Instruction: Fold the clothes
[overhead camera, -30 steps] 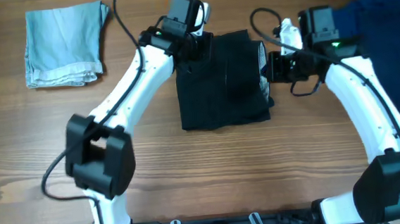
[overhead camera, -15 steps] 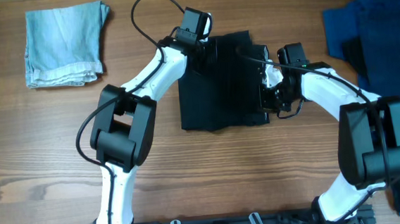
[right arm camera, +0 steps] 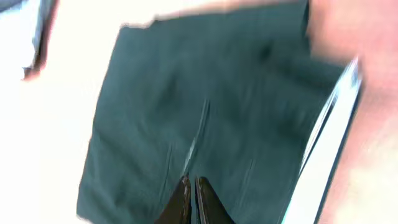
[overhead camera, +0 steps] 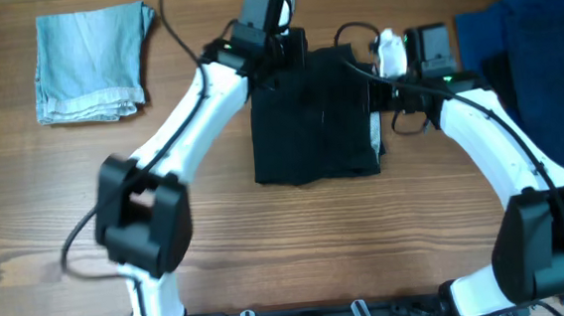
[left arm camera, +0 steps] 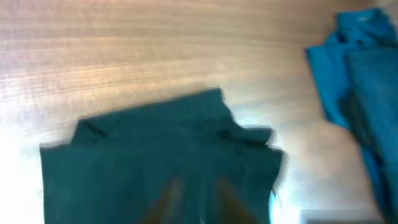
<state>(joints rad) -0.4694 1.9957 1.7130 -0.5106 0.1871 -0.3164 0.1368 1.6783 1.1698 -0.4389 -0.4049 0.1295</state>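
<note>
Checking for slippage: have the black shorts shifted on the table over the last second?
No. The black shorts lie in the same spot, judged against the pale-blue denim piece.

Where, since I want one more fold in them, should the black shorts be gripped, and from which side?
Probably the right edge of the shorts, where the grey waistband lining shows. They lie flat as a folded rectangle, so only an edge offers a lip to pinch, and the layers stack there. Come in from the right with the right claw, which is beside that edge.
</note>
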